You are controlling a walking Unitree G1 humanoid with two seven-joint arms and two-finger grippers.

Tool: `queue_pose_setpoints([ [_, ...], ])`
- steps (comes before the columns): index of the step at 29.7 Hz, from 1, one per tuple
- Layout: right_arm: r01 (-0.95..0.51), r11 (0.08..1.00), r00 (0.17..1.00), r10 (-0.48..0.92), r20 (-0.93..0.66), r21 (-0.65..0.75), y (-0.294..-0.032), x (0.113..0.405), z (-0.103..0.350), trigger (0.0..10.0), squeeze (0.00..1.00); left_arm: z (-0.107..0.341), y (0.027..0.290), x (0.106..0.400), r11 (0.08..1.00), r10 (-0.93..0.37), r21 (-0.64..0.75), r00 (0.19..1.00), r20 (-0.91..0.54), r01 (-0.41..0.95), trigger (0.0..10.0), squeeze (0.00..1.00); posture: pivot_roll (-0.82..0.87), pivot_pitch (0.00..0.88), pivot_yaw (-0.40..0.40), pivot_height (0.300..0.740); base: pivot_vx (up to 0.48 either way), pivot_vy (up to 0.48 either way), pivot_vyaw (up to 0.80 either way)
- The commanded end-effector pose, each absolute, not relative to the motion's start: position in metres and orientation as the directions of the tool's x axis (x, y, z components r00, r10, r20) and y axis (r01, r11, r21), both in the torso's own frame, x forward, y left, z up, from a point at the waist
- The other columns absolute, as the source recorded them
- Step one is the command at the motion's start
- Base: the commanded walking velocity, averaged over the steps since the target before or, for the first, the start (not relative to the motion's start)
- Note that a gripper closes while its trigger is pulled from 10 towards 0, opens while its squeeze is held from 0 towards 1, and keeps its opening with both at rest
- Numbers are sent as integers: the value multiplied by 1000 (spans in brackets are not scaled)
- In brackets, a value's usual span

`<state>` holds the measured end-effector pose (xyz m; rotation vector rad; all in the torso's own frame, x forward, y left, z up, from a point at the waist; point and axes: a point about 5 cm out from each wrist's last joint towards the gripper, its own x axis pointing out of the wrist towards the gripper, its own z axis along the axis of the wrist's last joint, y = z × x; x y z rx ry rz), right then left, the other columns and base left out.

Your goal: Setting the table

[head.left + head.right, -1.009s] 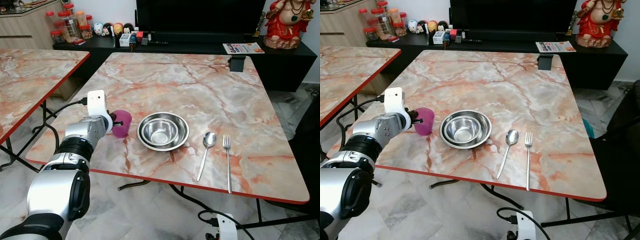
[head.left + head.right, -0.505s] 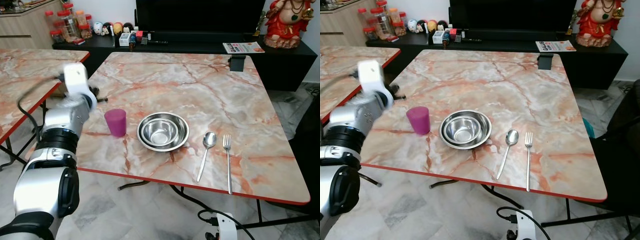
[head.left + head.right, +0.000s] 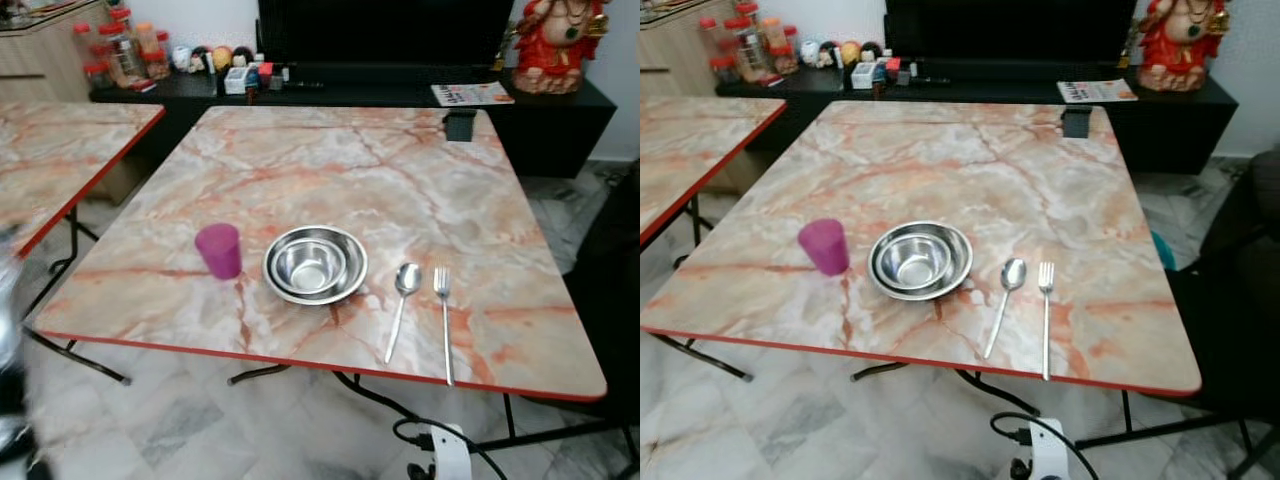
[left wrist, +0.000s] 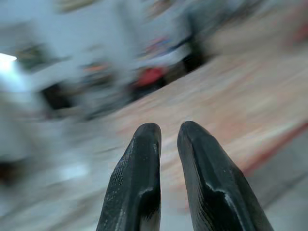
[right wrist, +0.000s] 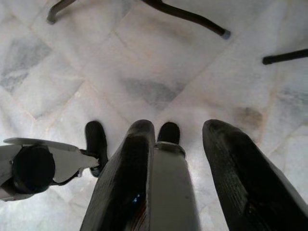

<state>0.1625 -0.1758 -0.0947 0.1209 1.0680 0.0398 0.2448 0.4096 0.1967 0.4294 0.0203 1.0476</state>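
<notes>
1. On desk [image 3: 400, 170], near front edge: pink cup [image 3: 219, 250] upright, steel bowls [image 3: 314, 264] nested just beside, then spoon [image 3: 399, 308] and fork [image 3: 444, 318] side by side.
2. Left gripper [image 4: 168, 132] in blurred wrist view, fingers [image 4: 139, 173] nearly closed, gripping nothing; background smeared, hard to read.
3. Right gripper [image 5: 180, 132] hanging over marble floor [image 5: 144, 62], fingers parted, empty.
4. Shelf clutter behind desk includes red-lidded jars, small figurines, a magazine and a red statue.

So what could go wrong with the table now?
The purple cup stands close to the steel bowls and fairly near the table's front edge, so a careless reach might tip it. The fork ends close to that edge and could get knocked off.
</notes>
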Motion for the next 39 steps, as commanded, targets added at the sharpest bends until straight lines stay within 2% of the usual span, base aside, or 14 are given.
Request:
queue_pose_setpoints([
  [1,25,992,489,98,-867,126,-173,166,-93,10000,0,187,425,227,318,881,438,433,191,-841,10000,0,18,0,-9,740,0,0,0],
  [2,21,992,487,101,-868,127,-173,166,-94,10000,0,162,437,205,236,913,556,377,153,-797,10000,0,24,0,-10,740,0,0,0],
  [6,22,991,486,103,-868,129,-172,165,-94,10000,0,120,444,175,182,951,684,303,59,-706,10000,0,22,0,-9,740,0,0,0],
  [8,24,991,485,103,-869,130,-172,165,-94,10000,0,95,440,164,199,956,745,294,-4,-636,10000,0,23,0,-9,740,0,0,0],
  [10,31,991,484,102,-869,133,-172,164,-94,10000,0,50,426,149,296,942,803,296,-157,-517,10000,0,14,0,-4,740,0,0,0],
  [12,32,991,484,101,-869,133,-172,164,-94,10000,0,39,421,147,344,929,802,301,-216,-488,10000,0,14,0,-4,740,0,0,0],
  [13,35,991,484,100,-869,133,-172,164,-94,10000,0,12,403,147,496,862,766,342,-375,-409,10000,0,10,0,-3,740,0,0,0],
  [15,37,991,485,97,-869,132,-173,165,-94,10000,0,-13,373,156,682,721,663,437,-538,-309,10000,0,8,0,-3,740,0,0,0],
  [18,37,991,486,96,-869,130,-173,165,-94,10000,0,-37,329,170,825,508,557,555,-659,-95,10000,0,3,0,-4,740,0,0,0],
  [23,37,991,488,92,-868,126,-173,166,-94,10000,0,-58,263,188,928,218,361,647,-731,95,10000,0,-8,0,1,740,0,0,0],
  [25,39,991,488,92,-868,126,-173,166,-94,10000,0,-60,255,190,935,183,336,653,-735,116,10000,0,-13,0,2,740,0,0,0],
  [28,66,990,500,73,-863,121,-176,166,-93,10000,0,-67,216,198,941,40,252,668,-743,224,10000,0,-25,0,5,740,0,0,0],
  [32,70,992,497,56,-866,104,-179,166,-93,10000,0,-68,196,204,967,13,182,676,-737,180,10000,0,-39,0,7,740,0,0,0],
  [39,85,992,502,42,-864,97,-181,167,-93,10000,0,-72,185,202,989,14,109,659,-752,103,10000,0,-52,0,7,740,0,0,0],
])
